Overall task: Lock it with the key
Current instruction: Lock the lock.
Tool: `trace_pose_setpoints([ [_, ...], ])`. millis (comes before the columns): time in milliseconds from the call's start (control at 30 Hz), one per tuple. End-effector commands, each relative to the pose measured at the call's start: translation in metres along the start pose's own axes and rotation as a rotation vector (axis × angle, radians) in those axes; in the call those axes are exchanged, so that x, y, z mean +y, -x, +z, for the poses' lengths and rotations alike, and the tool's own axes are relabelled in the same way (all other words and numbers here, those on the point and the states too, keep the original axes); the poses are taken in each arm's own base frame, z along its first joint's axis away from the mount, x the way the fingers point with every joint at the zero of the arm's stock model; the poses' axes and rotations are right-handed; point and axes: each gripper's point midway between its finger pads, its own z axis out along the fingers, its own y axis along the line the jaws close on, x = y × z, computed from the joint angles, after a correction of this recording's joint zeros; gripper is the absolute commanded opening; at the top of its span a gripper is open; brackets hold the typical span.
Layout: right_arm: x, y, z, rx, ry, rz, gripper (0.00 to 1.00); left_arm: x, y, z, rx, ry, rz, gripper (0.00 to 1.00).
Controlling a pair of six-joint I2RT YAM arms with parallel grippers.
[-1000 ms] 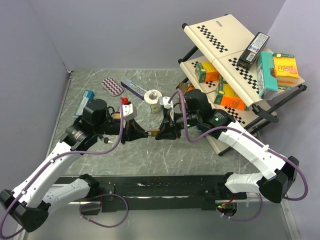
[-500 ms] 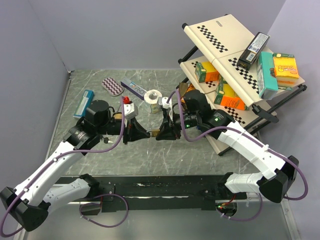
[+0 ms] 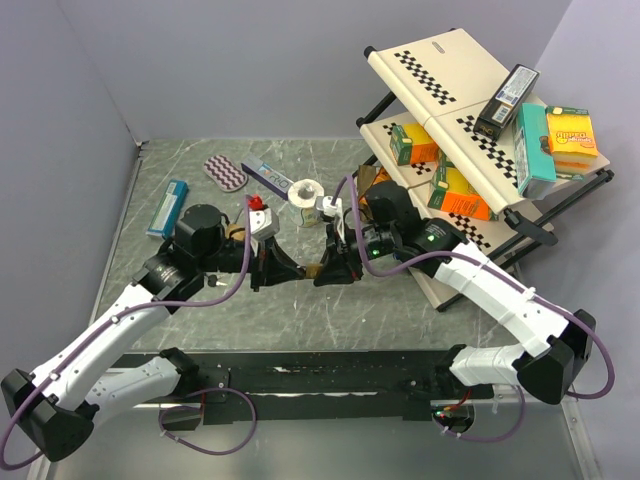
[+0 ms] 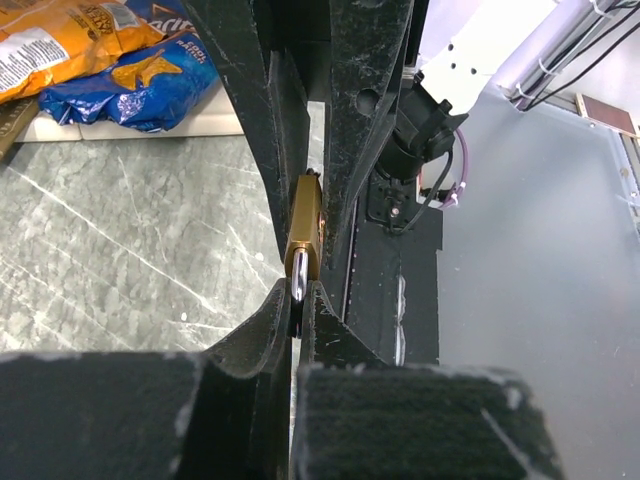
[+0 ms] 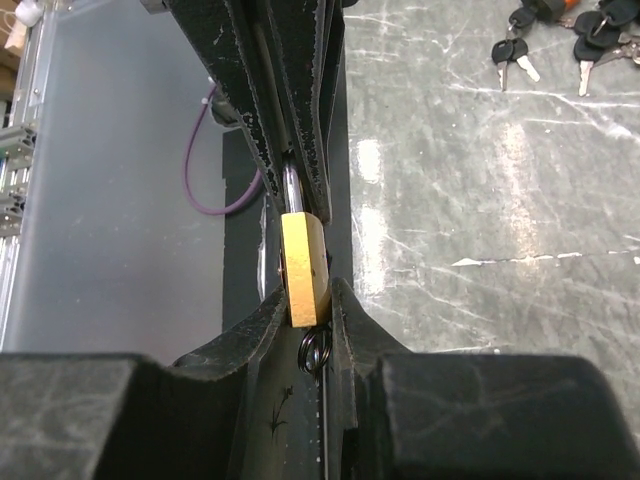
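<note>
A brass padlock (image 3: 312, 269) hangs between both grippers above the middle of the table. My left gripper (image 3: 300, 268) is shut on its silver shackle (image 4: 298, 288); the brass body (image 4: 305, 225) runs away from my left fingertips (image 4: 275, 310). My right gripper (image 3: 323, 270) is shut on the brass body (image 5: 303, 265), seen edge-on in the right wrist view. A black key ring (image 5: 313, 350) sits just behind the body between the right fingers (image 5: 345, 320). The key itself is hidden. The two grippers face each other, nearly touching.
A tilted rack (image 3: 470, 120) with boxes stands at the right. A tape roll (image 3: 305, 192), a purple striped pad (image 3: 225, 173), a tube (image 3: 268, 177) and a blue pack (image 3: 168, 207) lie behind. Loose keys (image 5: 560, 40) lie on the table and snack bags on the rack's lower shelf.
Both grippers, still joined on the padlock, have shifted slightly right and toward the near edge. The left arm's wrist has followed. Grips are unchanged.
</note>
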Motion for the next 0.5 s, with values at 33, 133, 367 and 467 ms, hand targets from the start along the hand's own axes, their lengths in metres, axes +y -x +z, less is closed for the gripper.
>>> trace_pose_setpoints([
  [33,0.029,0.085,0.014,-0.249,0.128,-0.300,0.00,-0.029,0.020,0.022,-0.079,-0.152,0.122,0.01],
  [133,0.023,0.076,0.010,-0.220,0.091,-0.293,0.00,-0.027,0.017,0.016,-0.058,-0.112,0.139,0.01],
  [367,0.007,0.043,-0.010,-0.136,0.016,-0.223,0.31,-0.016,0.011,-0.007,-0.040,-0.047,0.163,0.01],
  [467,0.001,0.034,-0.021,-0.119,-0.013,-0.220,0.36,-0.015,0.009,-0.011,-0.032,-0.039,0.176,0.01],
])
